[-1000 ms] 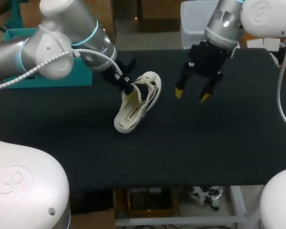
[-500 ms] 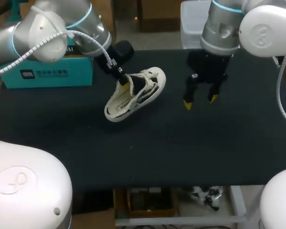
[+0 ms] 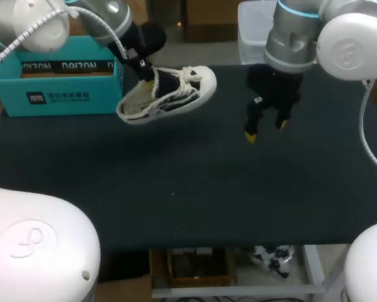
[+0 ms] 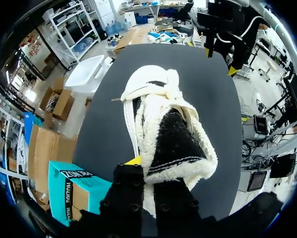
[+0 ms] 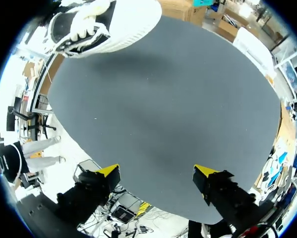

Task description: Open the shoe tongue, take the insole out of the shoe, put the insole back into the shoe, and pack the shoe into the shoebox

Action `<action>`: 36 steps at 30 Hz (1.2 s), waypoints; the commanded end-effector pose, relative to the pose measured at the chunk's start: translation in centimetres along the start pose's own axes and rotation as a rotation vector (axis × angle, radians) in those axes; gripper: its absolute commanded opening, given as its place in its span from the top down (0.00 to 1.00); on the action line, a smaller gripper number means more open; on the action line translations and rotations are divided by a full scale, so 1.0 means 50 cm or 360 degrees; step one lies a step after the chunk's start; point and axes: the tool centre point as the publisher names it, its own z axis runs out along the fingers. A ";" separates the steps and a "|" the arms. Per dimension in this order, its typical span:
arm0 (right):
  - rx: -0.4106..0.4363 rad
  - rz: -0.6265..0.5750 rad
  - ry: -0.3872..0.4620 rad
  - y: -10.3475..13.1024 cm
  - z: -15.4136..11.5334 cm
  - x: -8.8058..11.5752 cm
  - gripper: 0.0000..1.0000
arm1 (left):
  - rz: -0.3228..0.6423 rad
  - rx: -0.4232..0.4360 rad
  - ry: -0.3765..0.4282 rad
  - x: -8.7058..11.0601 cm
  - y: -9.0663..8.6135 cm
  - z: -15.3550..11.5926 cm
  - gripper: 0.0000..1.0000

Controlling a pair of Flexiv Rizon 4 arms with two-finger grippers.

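The shoe [image 3: 169, 93] is in my left hand [image 3: 149, 78]. It is white and black with a fluffy inside. My left hand is clenched on the fluffy edge of the shoe's tongue, with one yellow tip showing just beside the fluff in my left wrist view [image 4: 146, 168]. The shoe [image 4: 163, 124] looks to be held up off the worktop [image 3: 207, 189], and in my right wrist view a soft shadow lies on the worktop near the shoe [image 5: 108, 25]. The toe points toward my right side. The heel end is just beside the shoebox [image 3: 62, 82].

The shoebox is teal and sits at the far left of the worktop, close to the far edge. Its top looks open, and its near corner shows beside my left hand [image 4: 71, 188].

My right hand [image 3: 264, 129] hangs over the worktop with its fingers pointing down. It is spread wide and holds nothing [image 5: 157, 173]. It is well apart from the shoe, with a stretch of dark worktop between them. A much wider stretch of worktop runs from both hands to the near edge.
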 end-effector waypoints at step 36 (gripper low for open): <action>0.0126 -0.0929 -0.0489 0.068 -0.042 -0.012 0.00 | 0.0162 0.0022 0.0046 -0.507 0.328 -0.172 1.00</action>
